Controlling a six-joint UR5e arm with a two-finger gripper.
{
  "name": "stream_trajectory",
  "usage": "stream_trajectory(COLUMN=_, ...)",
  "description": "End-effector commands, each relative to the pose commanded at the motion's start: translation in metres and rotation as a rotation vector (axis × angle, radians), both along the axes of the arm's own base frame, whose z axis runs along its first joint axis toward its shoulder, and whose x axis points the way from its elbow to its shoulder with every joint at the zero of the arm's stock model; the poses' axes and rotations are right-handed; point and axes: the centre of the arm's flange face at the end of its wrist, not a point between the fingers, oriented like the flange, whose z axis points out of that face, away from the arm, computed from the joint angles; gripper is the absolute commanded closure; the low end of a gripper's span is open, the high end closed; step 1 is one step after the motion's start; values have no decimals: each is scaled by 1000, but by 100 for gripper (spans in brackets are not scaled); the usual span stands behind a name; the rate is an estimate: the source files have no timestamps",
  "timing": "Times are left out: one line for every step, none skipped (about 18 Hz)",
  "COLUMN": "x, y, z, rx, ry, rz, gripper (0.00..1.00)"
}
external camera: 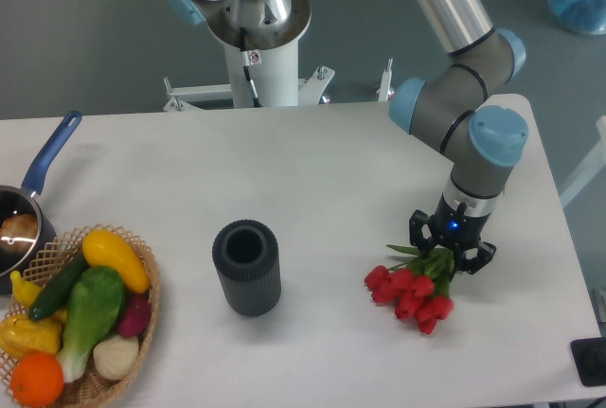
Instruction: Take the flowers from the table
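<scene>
White table [312,171], broad and flat. Arm reaches down at right side; gripper [451,249] sits low over the green stems, fingers drawn in around them. Flowers [410,291] at table's right front, red heads toward the near edge. Dark cylinder [247,268] upright mid-table.

Arm: polished silver tube links, grey joint housings with pale blue round end caps, running down from the top centre of the frame to the right. Base: white cylindrical pedestal, upper centre, with a silver-and-grey joint above it, one pale blue cap at its left side, and a dark cable hanging down its front. Pincer [452,254]: black, small blue light on its body.
</scene>
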Motion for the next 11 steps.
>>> stream_trajectory(x=0, y=0, z=-1, rx=-1, ry=-1, rz=0, gripper=97)
stream_trajectory(x=0, y=-1, z=2, rx=0, ry=1, rz=9, gripper=100)
stream_trajectory(x=0, y=-2, z=5, rx=1, ry=2, rz=15, gripper=100)
stream_trajectory(x=-1, y=-4, z=8, rx=1, ry=6, rz=18, gripper=100)
stream_trajectory(x=-4, y=-10, z=20, rx=7, ry=21, rz=27, gripper=100)
stream_trajectory(x=-7, y=-16, z=30, rx=13, ry=36, rz=38, gripper=100)
stream_trajectory(x=-12, y=-20, z=35, rx=15, ry=40, rz=53, gripper=100)
stream_trajectory(x=-17, y=-24, z=40, rx=20, ry=43, rz=71, gripper=100)
stream_trajectory(x=-20, y=-24, z=44, rx=20, ry=49, rz=79, gripper=100)
stream_trajectory(x=-21, y=-24, z=47, rx=21, ry=55, rz=79, gripper=100)
stream_trajectory(x=-21, y=-23, z=54, rx=25, ry=65, rz=77, gripper=100)
